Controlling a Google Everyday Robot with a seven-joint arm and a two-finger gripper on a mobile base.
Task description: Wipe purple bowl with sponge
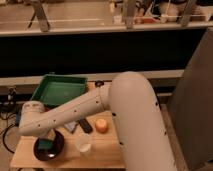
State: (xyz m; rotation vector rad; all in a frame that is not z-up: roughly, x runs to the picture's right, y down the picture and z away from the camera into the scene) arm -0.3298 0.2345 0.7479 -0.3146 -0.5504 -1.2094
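The purple bowl [50, 148] sits dark and glossy at the front left of the wooden table [107, 152]. My gripper holds a teal-green sponge [45, 145] inside it, on its left half. My white arm reaches down across the table to the bowl. My gripper [46, 139] is at the arm's end, holding the sponge inside the bowl, largely hidden by the wrist.
A big green tray [60, 90] stands at the back left of the table. A white cup [84, 147] stands right of the bowl, an orange fruit [102, 125] beyond it. A dark bar [85, 125] and a pale blue-grey lump [71, 127] lie beside the arm.
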